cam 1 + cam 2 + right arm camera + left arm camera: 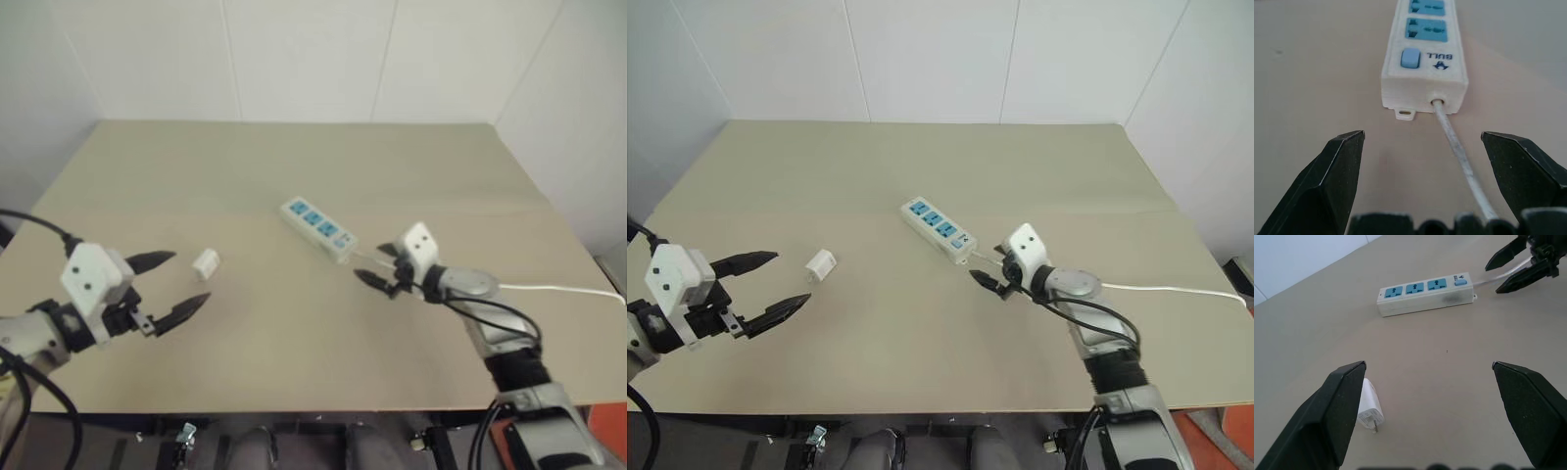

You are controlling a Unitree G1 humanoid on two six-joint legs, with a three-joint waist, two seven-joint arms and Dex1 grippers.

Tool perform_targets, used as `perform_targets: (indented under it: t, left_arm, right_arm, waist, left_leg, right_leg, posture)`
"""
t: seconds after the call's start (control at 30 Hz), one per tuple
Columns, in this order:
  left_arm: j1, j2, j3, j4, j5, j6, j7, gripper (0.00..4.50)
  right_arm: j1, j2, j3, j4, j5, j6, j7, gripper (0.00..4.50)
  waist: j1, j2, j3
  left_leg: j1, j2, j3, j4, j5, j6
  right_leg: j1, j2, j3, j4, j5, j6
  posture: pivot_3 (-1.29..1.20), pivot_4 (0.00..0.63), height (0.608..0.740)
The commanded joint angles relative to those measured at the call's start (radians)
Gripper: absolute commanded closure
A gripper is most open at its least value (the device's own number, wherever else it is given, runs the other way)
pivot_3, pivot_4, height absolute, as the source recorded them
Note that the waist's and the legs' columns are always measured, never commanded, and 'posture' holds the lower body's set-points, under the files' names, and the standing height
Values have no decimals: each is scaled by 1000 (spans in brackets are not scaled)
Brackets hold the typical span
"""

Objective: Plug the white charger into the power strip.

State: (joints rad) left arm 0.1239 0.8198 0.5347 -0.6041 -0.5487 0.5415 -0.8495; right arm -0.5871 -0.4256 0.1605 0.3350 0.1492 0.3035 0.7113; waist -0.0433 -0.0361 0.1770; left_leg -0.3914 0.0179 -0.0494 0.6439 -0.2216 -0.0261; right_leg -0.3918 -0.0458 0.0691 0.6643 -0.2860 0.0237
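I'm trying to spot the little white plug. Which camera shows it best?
The left wrist view: the white charger lies close, beside one finger of the open left gripper, a prong visible. Both eye views show it as a small white block on the table. The right wrist view faces the power strip.

From my station the scene reads evenly lit, soft and slightly dim, with light falling from overhead and no hard glare on the matte beige counter (921,323). Shadows are faint: I see a soft smudge beneath the left gripper (165,282) and another under the right gripper (382,266). In the left wrist view the small white plastic cube charger (1370,405), just beside one black finger, stays fairly sharp, while the fingers look soft-edged. In the right wrist view the long white plastic power strip with blue socket faces (1426,58), just ahead of the gripper, is crisp at its near end and blurs farther away; its thin white cord (1462,161) softens close to the lens.
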Motion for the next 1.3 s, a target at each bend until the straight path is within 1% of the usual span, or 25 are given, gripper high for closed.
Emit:
perform_targets:
  t: [0.03, 0.1, 0.2, 0.37, 0.4, 0.47, 0.5, 0.57, 0.67, 0.73, 0.8, 0.9, 0.97, 1.03, 1.1, 1.2, 1.23, 1.3]
  left_arm:
    - [-2, 9, 2, -16, 7, -23, 12, 0]
    - [2, 8, 2, -22, 6, -23, 16, 0]
    - [13, 6, 6, -32, 5, -20, 22, 0]
    - [27, 7, 13, -43, -1, -17, 27, 0]
    - [31, 7, 12, -47, 1, -18, 29, 0]
    - [32, 6, 10, -49, -1, -19, 32, 0]
    - [32, 6, 11, -51, -3, -19, 32, 0]
    - [34, 8, 11, -50, -3, -20, 33, 0]
    - [39, 7, 9, -53, -3, -20, 34, 0]
    - [42, 6, 7, -55, -5, -19, 36, 0]
    - [41, 6, 1, -51, -3, -22, 36, 0]
    - [25, 9, -15, -41, -1, -24, 37, 0]
    - [16, 10, -23, -36, -3, -27, 32, 0]
    - [13, 10, -27, -34, -3, -28, 32, 0]
    - [10, 11, -29, -32, -4, -28, 30, 0]
    - [1, 10, -23, -33, -23, -24, 26, 0]
    - [-1, 11, -21, -32, -26, -24, 22, 0]
    - [-4, 13, -23, -28, -25, -25, 19, 0]
  right_arm:
    - [-74, 38, 3, 165, -44, -43, -21, 199]
    - [-100, 55, -2, 240, -57, -61, -26, 611]
    - [-105, 58, -5, 282, -59, -77, 4, 1615]
    - [-35, 28, -6, 180, -49, -76, 77, 3344]
    - [-18, 24, -11, 153, -44, -73, 82, 3605]
    - [19, 9, -10, 90, -44, -68, 99, 4281]
    - [41, 1, -10, 45, -41, -66, 108, 4494]
    - [98, -15, -24, -72, -6, -75, 145, 4496]
    - [203, -51, -43, -280, 55, -18, 183, 4496]
    - [271, -86, -40, -372, 72, -7, 216, 4496]
    - [329, -109, -34, -418, 66, -23, 230, 4496]
    - [377, -122, -27, -424, 52, -38, 229, 4496]
    - [392, -129, -31, -422, 47, -46, 225, 3775]
    - [404, -142, -51, -432, 70, -40, 239, 3225]
    - [428, -163, -96, -458, 132, -28, 275, 2470]
    - [465, -191, -167, -518, 230, 9, 307, 1500]
    - [477, -197, -184, -538, 253, 15, 311, 1110]
    - [493, -187, -214, -575, 295, 29, 291, 470]
  waist:
    - [-2, 0, 0]
    - [-6, 0, 0]
    - [-5, -1, -1]
    - [-3, -1, -2]
    - [-3, -1, -2]
    - [-3, -1, -2]
    - [-3, -1, -2]
    - [0, -1, -2]
    - [0, -1, -2]
    - [-2, -1, -1]
    - [-3, -1, -1]
    - [-3, -1, -1]
    - [-2, -1, -2]
    - [-1, -1, -2]
    - [0, -1, -1]
    - [5, -1, -1]
    - [5, -1, -1]
    - [4, -1, -1]
  left_leg:
    - [0, 0, 0, 0, 0, 0]
    - [2, 0, 0, 0, 0, 0]
    - [5, 1, 0, 0, 0, 0]
    - [5, 1, 0, 0, 0, 0]
    - [5, 1, 0, 0, 0, 0]
    - [5, 1, -1, -1, 0, 0]
    - [5, 1, -1, -1, 0, 0]
    - [4, 1, -1, -1, 0, 0]
    - [3, 1, -1, -1, 0, 0]
    - [3, 1, -2, -1, 0, 0]
    - [3, 1, -2, -1, 0, 0]
    - [4, 1, -1, -1, 0, 0]
    - [5, 1, -1, -1, 0, 0]
    - [5, 1, -1, -1, 0, 0]
    - [4, 1, -1, -1, 0, 0]
    - [3, 0, -1, -1, 0, 0]
    - [3, 0, -1, -1, 0, 0]
    - [3, 1, -1, -1, 0, 0]
  right_leg:
    - [0, 0, 0, 0, 0, 0]
    - [2, 0, 0, 0, 0, 0]
    - [3, 1, 0, 1, 0, 0]
    - [4, 1, 0, 1, 0, 0]
    - [4, 1, 0, 1, 0, 0]
    - [3, 1, 0, 1, 0, 0]
    - [3, 1, 0, 1, 0, 0]
    - [3, 1, 0, 1, 0, 0]
    - [3, 0, -1, 0, 0, 0]
    - [2, 0, 0, 0, 0, 0]
    - [2, 0, 0, 0, 0, 0]
    - [3, 1, 0, 0, 0, 0]
    - [4, 1, 0, 0, 0, 0]
    - [4, 1, 0, 0, 0, 0]
    - [4, 1, 0, 0, 0, 0]
    - [3, 0, 0, -1, 0, 0]
    - [3, 0, -1, 0, 0, 0]
    - [3, 1, 0, 0, 0, 0]
  posture:
    - [0, 150, 740]
    - [0, 150, 740]
    - [0, 150, 740]
    - [0, 150, 740]
    - [0, 150, 740]
    - [0, 150, 740]
    - [0, 150, 740]
    - [0, 150, 740]
    - [0, 150, 740]
    - [0, 150, 740]
    - [0, 150, 740]
    - [0, 150, 740]
    - [0, 150, 740]
    - [0, 150, 740]
    - [0, 150, 740]
    - [0, 150, 740]
    - [0, 150, 740]
    - [0, 150, 740]
